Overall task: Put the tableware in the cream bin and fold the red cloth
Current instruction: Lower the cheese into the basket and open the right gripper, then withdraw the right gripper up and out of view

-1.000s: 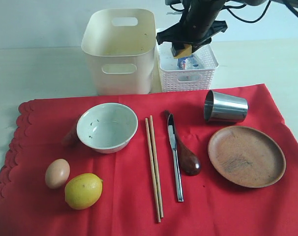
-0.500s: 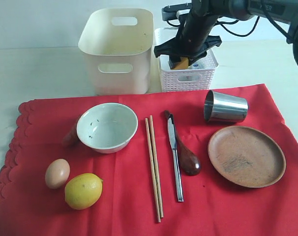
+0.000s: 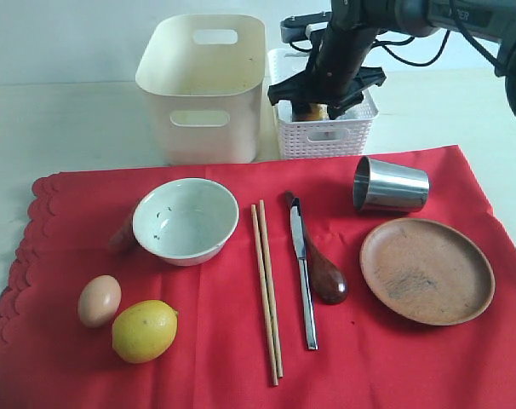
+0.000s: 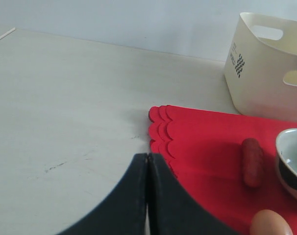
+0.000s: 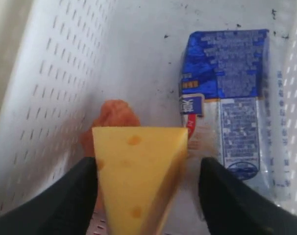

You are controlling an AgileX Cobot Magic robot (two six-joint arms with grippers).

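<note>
Right gripper (image 3: 322, 104) is hanging inside the white lattice basket (image 3: 326, 138) with the cheese wedge (image 5: 138, 171) between its jaws. I'm reading this as the food drop-off, clearing the cloth ahead of the tableware.

The jaws are standing wide. One is sitting right at the wedge's edge and the other is showing a clear gap, so nothing is being clamped. The wedge is lying beside the blue-white milk carton (image 5: 227, 98), partly over an orange-red lump (image 5: 111, 115) I can't identify.

To do it well, I'd be lifting straight up so the near jaw isn't dragging the wedge. I'd also be clearing the basket rim before swinging away.

Left gripper (image 4: 147, 196) is hovering over the surface (image 4: 65, 98), just beside the scalloped edge of the red cloth (image 4: 202, 132). Its jaws are pressing together and gripping nothing.

The tableware is all lying on the red cloth, none of it in the cream bin (image 3: 203, 119):
- pale bowl (image 3: 186, 220)
- wooden chopsticks (image 3: 266, 290)
- steel knife (image 3: 303, 281)
- dark wooden spoon (image 3: 326, 277)
- steel cup (image 3: 392, 185), on its side
- wooden plate (image 3: 427, 271)

The bin is standing just beside the basket, past the cloth's far edge. The cloth is lying flat, unfolded.
</note>
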